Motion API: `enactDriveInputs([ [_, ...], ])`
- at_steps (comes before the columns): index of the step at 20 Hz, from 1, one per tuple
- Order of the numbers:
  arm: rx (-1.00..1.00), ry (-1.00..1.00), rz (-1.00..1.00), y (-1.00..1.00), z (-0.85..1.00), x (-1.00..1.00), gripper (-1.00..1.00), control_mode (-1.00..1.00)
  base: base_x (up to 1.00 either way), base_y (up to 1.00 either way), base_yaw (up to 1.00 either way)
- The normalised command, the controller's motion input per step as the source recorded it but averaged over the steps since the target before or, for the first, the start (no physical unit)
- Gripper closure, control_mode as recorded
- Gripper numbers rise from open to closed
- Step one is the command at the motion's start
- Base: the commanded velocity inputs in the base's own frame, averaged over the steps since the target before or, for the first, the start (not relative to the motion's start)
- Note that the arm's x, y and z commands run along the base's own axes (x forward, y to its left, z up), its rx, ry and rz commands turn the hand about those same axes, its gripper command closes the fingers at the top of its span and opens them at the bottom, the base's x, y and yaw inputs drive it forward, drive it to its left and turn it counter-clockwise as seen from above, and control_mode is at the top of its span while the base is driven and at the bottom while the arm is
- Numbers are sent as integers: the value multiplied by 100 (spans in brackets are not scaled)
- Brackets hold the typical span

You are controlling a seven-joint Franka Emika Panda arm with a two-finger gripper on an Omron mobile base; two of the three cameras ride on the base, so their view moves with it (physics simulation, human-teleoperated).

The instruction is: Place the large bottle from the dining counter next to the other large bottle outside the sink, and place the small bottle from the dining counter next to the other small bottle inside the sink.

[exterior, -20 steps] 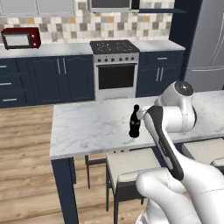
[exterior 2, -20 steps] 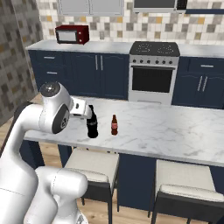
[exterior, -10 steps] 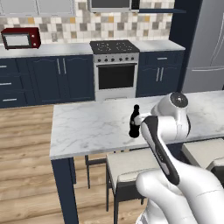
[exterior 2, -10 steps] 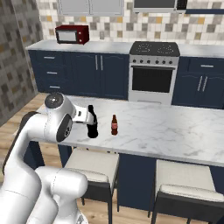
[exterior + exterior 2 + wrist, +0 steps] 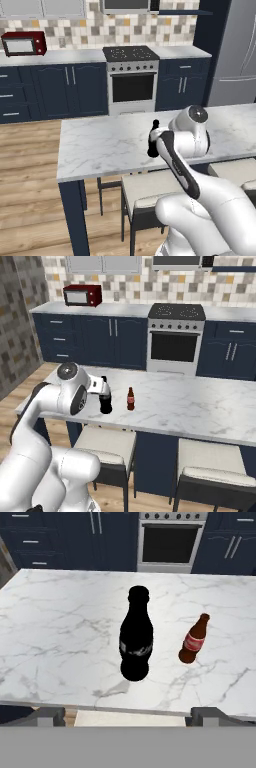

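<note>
A: How is the large bottle (image 5: 136, 637) being presented?

B: It is being shown upright on the dining counter (image 5: 60, 637), close to the near edge. A glossy black body is being displayed, curved at the waist and narrowing to a slim neck with a rounded cap. In the hand view the label band is being rendered pale rather than red.

A: And the small bottle (image 5: 193, 640)?

B: It is being shown upright just beside the large one, apart from it, on the same slab. A brownish-red body, a slim neck and a light label band are being displayed.

A: How is the counter surface being rendered?

B: A smooth white marble slab with fine grey veins is being shown, carried on a navy blue base (image 5: 70, 210).

A: What is being reported for the gripper (image 5: 104, 387)?

B: The fingers (image 5: 47, 716) are being held spread wide, with nothing gripped. The large bottle is being framed between them without contact.
</note>
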Motion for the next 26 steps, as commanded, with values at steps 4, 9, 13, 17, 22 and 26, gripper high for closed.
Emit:
enactDriveInputs([
  [4,0,0,0,0,-4,43,-100,-100,0,0,0],
  [9,0,0,0,0,-13,44,-100,-100,0,0,0],
  [13,0,0,0,0,-13,42,-100,-100,0,0,0],
  [17,0,0,0,0,-14,36,-100,-100,0,0,0],
  [22,0,0,0,0,-17,27,-100,-100,0,0,0],
  [26,0,0,0,0,-17,24,-100,-100,0,0,0],
])
